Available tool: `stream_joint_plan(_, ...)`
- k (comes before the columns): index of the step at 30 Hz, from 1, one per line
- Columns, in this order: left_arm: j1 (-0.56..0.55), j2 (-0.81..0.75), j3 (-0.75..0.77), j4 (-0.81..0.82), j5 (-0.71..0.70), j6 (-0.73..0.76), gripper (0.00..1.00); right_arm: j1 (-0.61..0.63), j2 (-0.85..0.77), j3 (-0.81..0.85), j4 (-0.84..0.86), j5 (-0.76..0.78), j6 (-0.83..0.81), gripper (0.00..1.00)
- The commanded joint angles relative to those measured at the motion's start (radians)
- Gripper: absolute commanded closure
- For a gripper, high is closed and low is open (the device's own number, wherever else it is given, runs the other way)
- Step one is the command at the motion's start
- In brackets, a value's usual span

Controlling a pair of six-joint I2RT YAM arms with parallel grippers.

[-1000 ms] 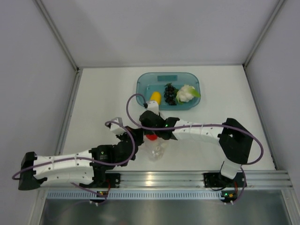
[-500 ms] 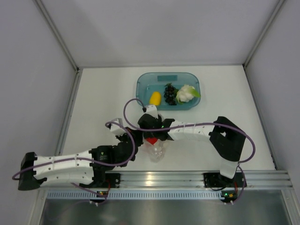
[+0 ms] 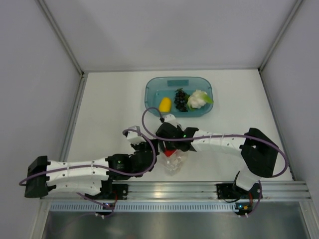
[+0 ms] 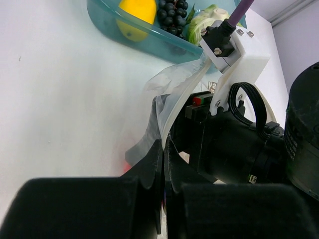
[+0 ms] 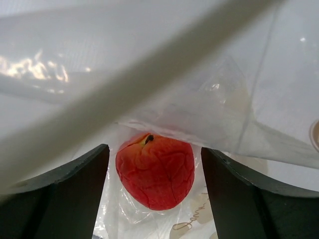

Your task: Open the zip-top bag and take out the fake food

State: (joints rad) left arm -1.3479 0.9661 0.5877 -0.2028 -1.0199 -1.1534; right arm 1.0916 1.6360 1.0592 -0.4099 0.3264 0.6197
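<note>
The clear zip-top bag [image 3: 172, 163] lies near the table's front edge. My left gripper [image 3: 152, 149] is shut on the bag's left edge [image 4: 172, 84], with the jaws pressed together on the plastic [image 4: 164, 149]. My right gripper [image 3: 170, 145] is open inside the bag's mouth. Its fingers [image 5: 65, 189] stand on either side of the red apple [image 5: 155, 171] without touching it. The apple shows red under the right gripper in the top view [image 3: 171, 152]. The yellow fruit [image 3: 164, 104], grape bunch [image 3: 181, 99] and cauliflower [image 3: 198, 99] lie in the teal tray [image 3: 152, 88].
The teal tray stands at the back middle of the table and shows at the top of the left wrist view [image 4: 149, 37]. White walls enclose the table on three sides. A metal rail [image 3: 199, 189] runs along the front edge, just below the bag.
Both grippers and the bag have shifted to the right and a little toward the front edge. The right gripper has come down over the apple in the bag.
</note>
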Motion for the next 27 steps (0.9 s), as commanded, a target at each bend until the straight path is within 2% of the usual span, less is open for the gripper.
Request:
stream_joint_plan(1, 0.010, 0.048, 0.008, -0.037, -0.016, 0.003, 1.00, 0.013, -0.081, 0.007, -0.006, -0.072, -0.035, 0.24)
stream_joint_plan(3, 0.010, 0.057, 0.011, -0.037, -0.017, 0.003, 1.00, 0.013, -0.081, -0.001, -0.021, -0.090, -0.044, 0.21)
stream_joint_plan(10, 0.010, 0.098, 0.020, -0.037, -0.034, 0.011, 1.00, 0.013, -0.152, -0.065, -0.038, -0.228, -0.084, 0.20)
stream_joint_plan(17, 0.010, 0.129, 0.023, -0.037, -0.040, 0.001, 1.00, 0.013, -0.157, -0.082, -0.122, -0.187, -0.109, 0.25)
stream_joint_plan(23, 0.010, 0.129, 0.023, -0.037, -0.042, 0.011, 1.00, 0.013, -0.145, -0.091, -0.112, -0.188, -0.106, 0.39)
stream_joint_plan(24, 0.010, 0.126, 0.023, -0.037, -0.046, 0.012, 1.00, 0.013, -0.153, -0.088, -0.113, -0.185, -0.109, 0.47)
stream_joint_plan(27, 0.010, 0.122, 0.015, -0.040, -0.048, 0.009, 1.00, 0.013, -0.189, -0.059, -0.128, -0.185, -0.115, 0.59)
